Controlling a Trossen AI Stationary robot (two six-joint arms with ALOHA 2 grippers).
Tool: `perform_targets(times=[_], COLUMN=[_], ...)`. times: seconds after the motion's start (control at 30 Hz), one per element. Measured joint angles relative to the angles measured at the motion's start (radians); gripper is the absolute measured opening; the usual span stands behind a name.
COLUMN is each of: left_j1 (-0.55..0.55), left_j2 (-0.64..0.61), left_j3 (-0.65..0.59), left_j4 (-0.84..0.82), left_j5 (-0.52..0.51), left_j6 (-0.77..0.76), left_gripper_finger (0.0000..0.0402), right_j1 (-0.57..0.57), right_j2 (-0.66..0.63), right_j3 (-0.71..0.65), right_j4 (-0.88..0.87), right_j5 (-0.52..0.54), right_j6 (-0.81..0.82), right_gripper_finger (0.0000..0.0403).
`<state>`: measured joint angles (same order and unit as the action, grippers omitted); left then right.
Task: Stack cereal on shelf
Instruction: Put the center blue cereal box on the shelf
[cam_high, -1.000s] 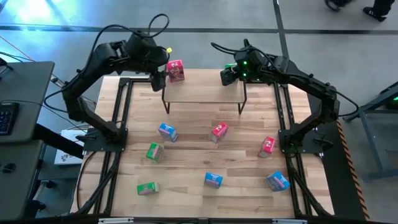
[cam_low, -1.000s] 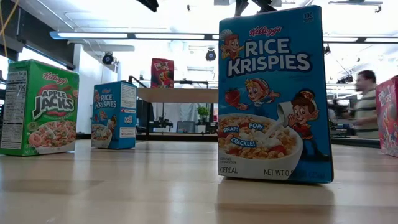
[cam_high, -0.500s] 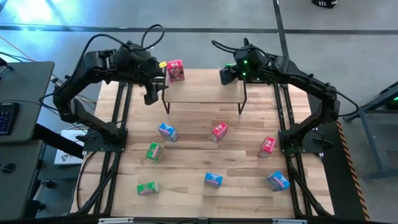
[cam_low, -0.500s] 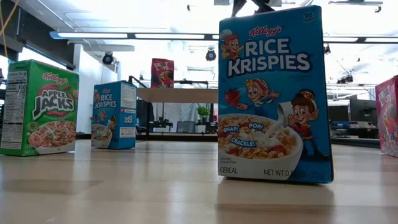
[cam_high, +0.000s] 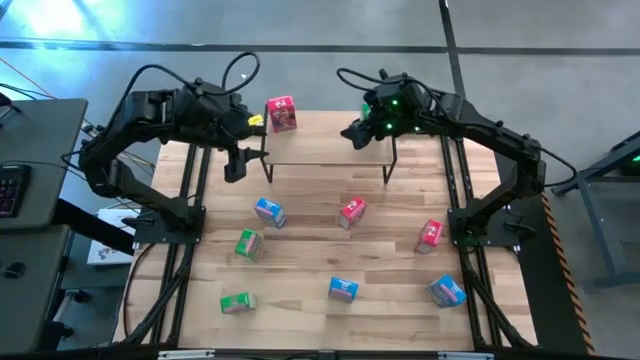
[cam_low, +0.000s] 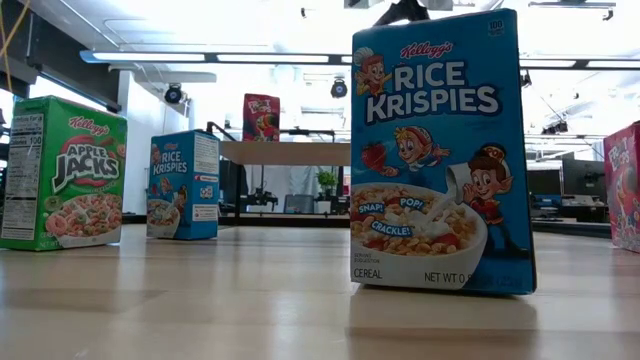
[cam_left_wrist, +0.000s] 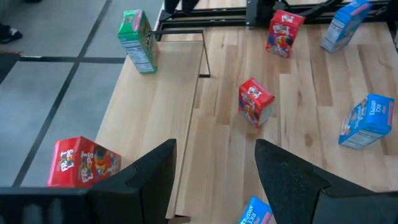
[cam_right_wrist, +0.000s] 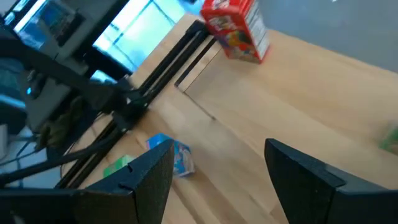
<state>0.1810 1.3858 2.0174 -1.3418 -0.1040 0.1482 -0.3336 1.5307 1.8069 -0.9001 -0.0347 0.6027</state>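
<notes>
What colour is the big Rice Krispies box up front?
Blue. The Rice Krispies box shows best in the low view.

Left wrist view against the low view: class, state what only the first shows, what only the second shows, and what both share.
Only the left wrist view shows the left gripper, its fingers apart and empty, a green box standing at the shelf's far end, and two red boxes on the table beyond. Only the low view shows printed fronts up close: a large Rice Krispies box and an Apple Jacks box. Both show the light-wood shelf with one red box on it.
</notes>
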Motion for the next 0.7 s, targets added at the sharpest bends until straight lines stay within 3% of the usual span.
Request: perform_targets(times=[0.17, 0.47, 0.7], left_j1=[0.0, 0.0, 0.0], left_j2=[0.0, 0.0, 0.0], left_j3=[0.0, 0.0, 0.0], left_j4=[0.0, 0.0, 0.0], left_j5=[-0.007, -0.007, -0.008], left_j6=[-0.017, -0.069, -0.129], left_gripper_finger=[0.021, 0.021, 0.021], right_j1=[0.038, 0.151, 0.261], right_j2=[0.0, 0.0, 0.0], right_j3=[0.0, 0.0, 0.0], right_j4=[0.0, 0.0, 0.0], right_j5=[-0.012, -0.158, -0.186], right_j6=[-0.01, -0.024, 0.002], right_gripper_finger=[0.0243, 0.0243, 0.0243])
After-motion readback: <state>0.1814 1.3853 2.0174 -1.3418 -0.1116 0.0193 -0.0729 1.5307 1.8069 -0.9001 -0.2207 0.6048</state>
